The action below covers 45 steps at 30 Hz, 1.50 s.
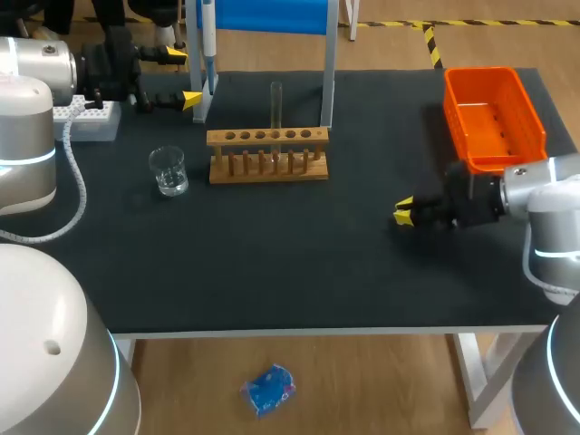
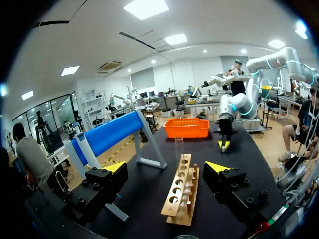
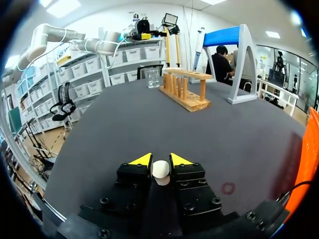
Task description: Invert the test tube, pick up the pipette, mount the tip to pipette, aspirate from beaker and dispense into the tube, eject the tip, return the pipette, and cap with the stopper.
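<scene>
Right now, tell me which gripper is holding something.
The right gripper, shut on the white stopper; the left gripper stands open and empty.

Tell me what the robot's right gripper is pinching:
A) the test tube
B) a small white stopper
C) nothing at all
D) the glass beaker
B: in the right wrist view, the white stopper sits squeezed between both yellow-tipped fingers of the right gripper.

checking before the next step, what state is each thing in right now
left gripper: open, empty
right gripper: shut on stopper
test tube: upright in rack, uncapped
pipette: hanging on stand
beaker: upright on table
</scene>
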Each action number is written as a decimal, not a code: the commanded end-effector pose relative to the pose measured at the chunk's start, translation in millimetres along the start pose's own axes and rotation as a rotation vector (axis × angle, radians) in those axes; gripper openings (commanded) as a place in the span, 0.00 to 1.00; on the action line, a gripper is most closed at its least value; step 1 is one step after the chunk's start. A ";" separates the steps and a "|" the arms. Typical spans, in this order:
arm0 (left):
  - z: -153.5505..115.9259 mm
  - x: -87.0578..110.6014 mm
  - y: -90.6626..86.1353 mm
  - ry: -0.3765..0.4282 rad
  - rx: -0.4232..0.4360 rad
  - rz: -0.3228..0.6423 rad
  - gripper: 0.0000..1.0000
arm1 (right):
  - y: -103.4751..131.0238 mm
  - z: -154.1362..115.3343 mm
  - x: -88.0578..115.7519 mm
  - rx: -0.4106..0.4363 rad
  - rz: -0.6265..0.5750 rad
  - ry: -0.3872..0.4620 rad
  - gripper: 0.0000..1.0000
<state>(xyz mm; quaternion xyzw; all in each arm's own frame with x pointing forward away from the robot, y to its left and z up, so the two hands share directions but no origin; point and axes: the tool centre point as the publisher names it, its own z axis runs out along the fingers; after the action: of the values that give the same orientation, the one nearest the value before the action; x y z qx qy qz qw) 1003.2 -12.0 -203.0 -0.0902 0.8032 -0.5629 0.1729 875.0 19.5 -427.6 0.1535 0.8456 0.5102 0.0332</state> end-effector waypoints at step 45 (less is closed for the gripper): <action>-1.3 -0.7 -0.5 0.005 -0.002 -0.001 1.00 | 226.2 -5.8 -1.8 -0.207 -0.196 0.019 0.00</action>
<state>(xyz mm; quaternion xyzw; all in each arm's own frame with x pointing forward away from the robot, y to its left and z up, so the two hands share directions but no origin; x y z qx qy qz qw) 1003.2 -12.0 -203.1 -0.0902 0.8032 -0.5629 0.1728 920.6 107.9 -230.8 0.0636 0.7999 0.5896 0.0920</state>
